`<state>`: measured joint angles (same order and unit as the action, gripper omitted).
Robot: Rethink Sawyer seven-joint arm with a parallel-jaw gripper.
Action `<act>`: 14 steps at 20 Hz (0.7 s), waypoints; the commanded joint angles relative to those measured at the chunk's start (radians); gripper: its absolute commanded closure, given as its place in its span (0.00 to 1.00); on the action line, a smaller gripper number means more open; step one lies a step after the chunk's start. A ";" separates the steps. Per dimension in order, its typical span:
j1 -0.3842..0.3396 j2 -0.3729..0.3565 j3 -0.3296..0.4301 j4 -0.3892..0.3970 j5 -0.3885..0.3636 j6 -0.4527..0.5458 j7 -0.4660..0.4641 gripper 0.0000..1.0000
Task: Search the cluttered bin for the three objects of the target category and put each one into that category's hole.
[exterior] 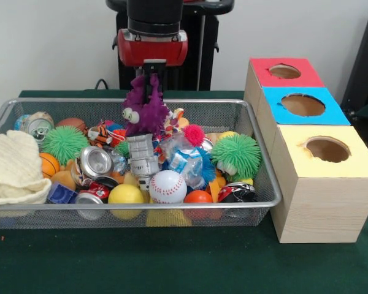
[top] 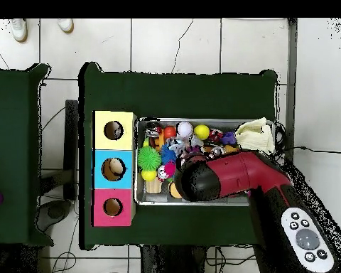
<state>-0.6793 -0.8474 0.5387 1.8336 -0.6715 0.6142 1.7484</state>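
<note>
One fuzzy purple plush monster with googly eyes (exterior: 143,109) is dangling from the red and black gripper (exterior: 151,78), whose fingers are pinching its top, above the middle of the wire mesh bin (exterior: 267,184). Its long axis is hanging vertical, and the three-holed wooden box (exterior: 322,205) is waiting off the bin's hole-side edge.

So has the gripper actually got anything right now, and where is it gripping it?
Yes: the gripper is shut on the purple plush monster, pinching the tuft at the top of its head, above the googly eyes. The toy hangs above the wire bin.
</note>
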 commanded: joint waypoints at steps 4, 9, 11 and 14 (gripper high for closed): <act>0.043 -0.047 0.047 -0.023 0.079 0.114 -0.074 1.00; 0.059 -0.058 0.032 -0.019 0.094 0.116 -0.067 1.00; 0.065 -0.062 0.026 -0.018 0.099 0.117 -0.065 1.00; 0.064 -0.072 0.020 -0.012 0.108 0.120 -0.069 1.00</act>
<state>-0.6193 -0.8991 0.5389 1.8330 -0.5953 0.6142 1.7484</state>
